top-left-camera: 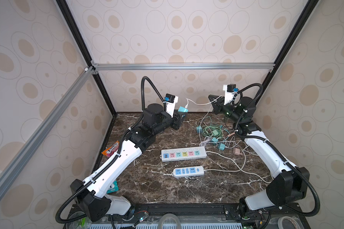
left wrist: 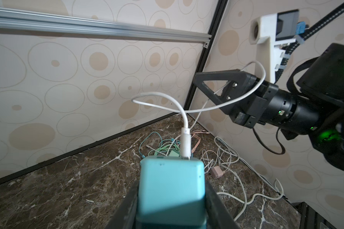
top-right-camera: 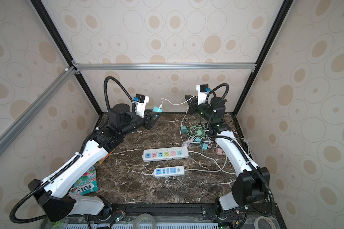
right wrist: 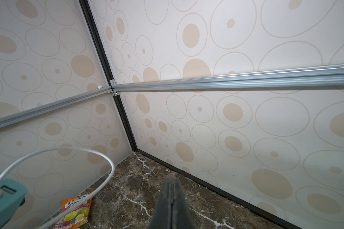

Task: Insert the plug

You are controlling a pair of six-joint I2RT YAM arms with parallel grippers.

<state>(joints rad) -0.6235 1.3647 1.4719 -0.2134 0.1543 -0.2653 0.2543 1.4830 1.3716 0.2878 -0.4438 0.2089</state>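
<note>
Left jaws clamp smooth teal cube charger (left wrist: 171, 184), prongs hidden | right jaws pressed together; whether pinching glossy white cable (left wrist: 185, 138) unclear

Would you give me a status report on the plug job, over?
Left gripper shut on charger, held aloft. Right gripper shut. Cable runs from charger across right gripper.

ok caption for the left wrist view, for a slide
Left gripper holds the teal charger, white cable in its port, right gripper shut beyond.
</note>
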